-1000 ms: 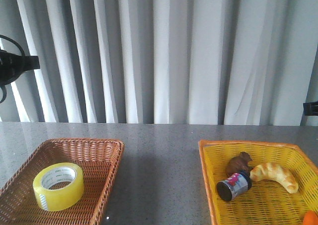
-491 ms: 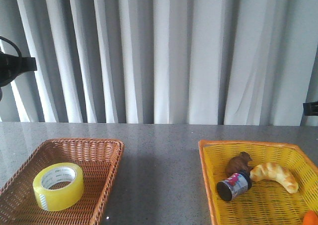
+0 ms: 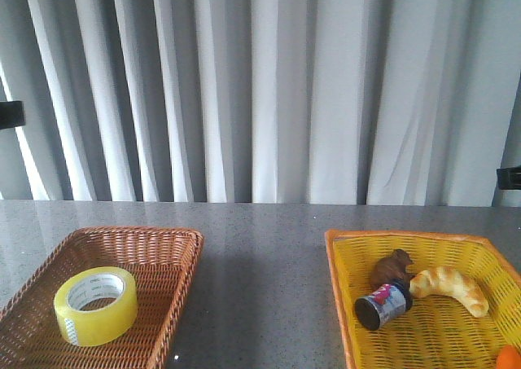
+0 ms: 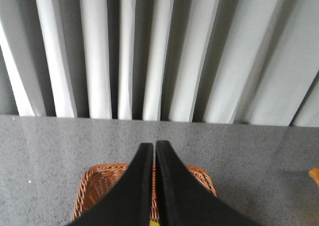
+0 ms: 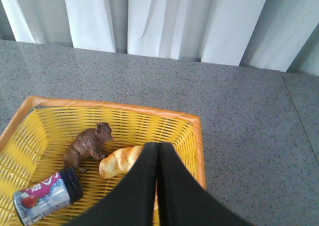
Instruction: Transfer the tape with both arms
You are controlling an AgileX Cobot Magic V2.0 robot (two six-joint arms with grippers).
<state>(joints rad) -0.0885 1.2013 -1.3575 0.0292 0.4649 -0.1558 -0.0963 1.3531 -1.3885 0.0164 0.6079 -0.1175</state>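
The yellow tape (image 3: 95,305) lies flat in the brown wicker basket (image 3: 175,292) at the front left of the table. Only a yellow sliver of the tape (image 4: 153,222) shows between the fingers in the left wrist view. My left gripper (image 4: 153,145) hangs high above that basket (image 4: 207,181), shut and holding nothing. My right gripper (image 5: 158,145) is shut and empty above the yellow basket (image 5: 114,106). In the front view only a black bit of the left arm (image 3: 8,114) and of the right arm (image 3: 509,177) show at the edges.
The yellow basket (image 3: 407,235) at the front right holds a brown animal figure (image 3: 392,266), a dark-lidded jar (image 3: 383,304), a pale croissant (image 3: 452,287) and something orange (image 3: 510,358). Grey curtains hang behind the grey table (image 3: 260,255).
In the front view the left arm has drawn away to the left, so only a small black piece shows. The tape and the baskets' contents have not moved.
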